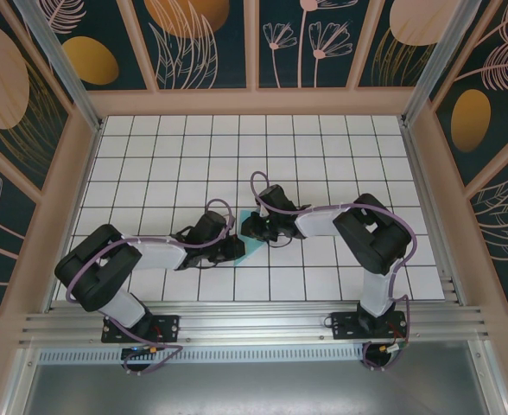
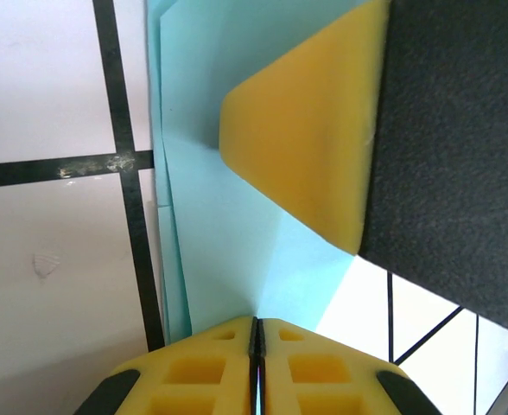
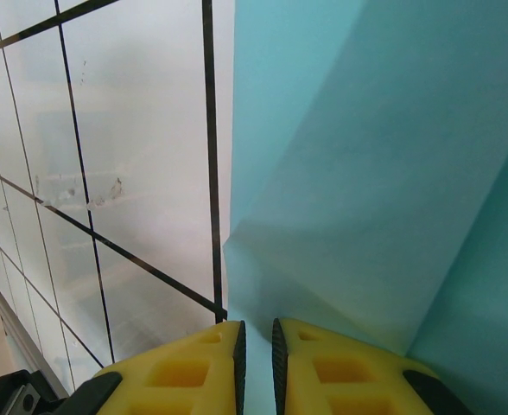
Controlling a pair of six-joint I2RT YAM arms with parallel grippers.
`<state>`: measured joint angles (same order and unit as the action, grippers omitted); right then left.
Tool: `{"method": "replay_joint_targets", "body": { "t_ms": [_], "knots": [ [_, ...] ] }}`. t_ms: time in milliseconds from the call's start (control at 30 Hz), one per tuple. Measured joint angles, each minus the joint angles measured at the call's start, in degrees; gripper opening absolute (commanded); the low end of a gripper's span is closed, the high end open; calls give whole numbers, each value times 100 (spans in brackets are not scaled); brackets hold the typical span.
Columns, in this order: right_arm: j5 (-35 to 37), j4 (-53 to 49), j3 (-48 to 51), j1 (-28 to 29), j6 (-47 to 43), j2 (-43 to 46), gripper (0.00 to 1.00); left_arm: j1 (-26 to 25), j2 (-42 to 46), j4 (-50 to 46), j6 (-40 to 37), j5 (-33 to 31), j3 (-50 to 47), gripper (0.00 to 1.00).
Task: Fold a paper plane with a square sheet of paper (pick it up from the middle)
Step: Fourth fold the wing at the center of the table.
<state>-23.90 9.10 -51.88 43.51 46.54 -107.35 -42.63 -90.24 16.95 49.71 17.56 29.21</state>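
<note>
Though half hidden from above, found the square sheet of paper (image 1: 253, 247) at mid-frame, already creased into a smaller turquoise shape with layered edges, lying flat on the white tiled surface (image 1: 323, 138) between both tools. Judged the step as mid-fold: pressing or sharpening a crease, well short of finished. Saw the left tool (image 2: 256, 335) nearly closed, tips right at a corner of the sheet; could not tell whether pinching or merely touching. Saw the right tool (image 3: 256, 341) narrow, with only a slit between the pads, at the sheet's edge, and one yellow pad (image 2: 301, 138) lying over the paper in the upper right of the left wrist view; could not confirm a grip there either. Reckoned the next move to need one tool pinning the layers and the other lifting a free edge gently, thin paper being prone to slip or crumple. Noted black grid lines, faint scuffs on a tile, an aluminium rail (image 1: 237, 324) along the bottom, and dark teal wall panels (image 1: 202, 43) with peach and gold plant prints in pale wooden frames.
</note>
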Motion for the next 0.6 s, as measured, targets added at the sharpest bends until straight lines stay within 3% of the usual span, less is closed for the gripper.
{"method": "replay_joint_targets", "body": {
  "t_ms": [367, 600],
  "knots": [
    [-2, -17, -48, 22, 0, -33, 21, 15, 122, 269, -138, 42, -247, 13],
    [7, -15, -50, 37, 0, -39, 19, 15, 483, -197, -201, 44, -302, 14]
  ]
}}
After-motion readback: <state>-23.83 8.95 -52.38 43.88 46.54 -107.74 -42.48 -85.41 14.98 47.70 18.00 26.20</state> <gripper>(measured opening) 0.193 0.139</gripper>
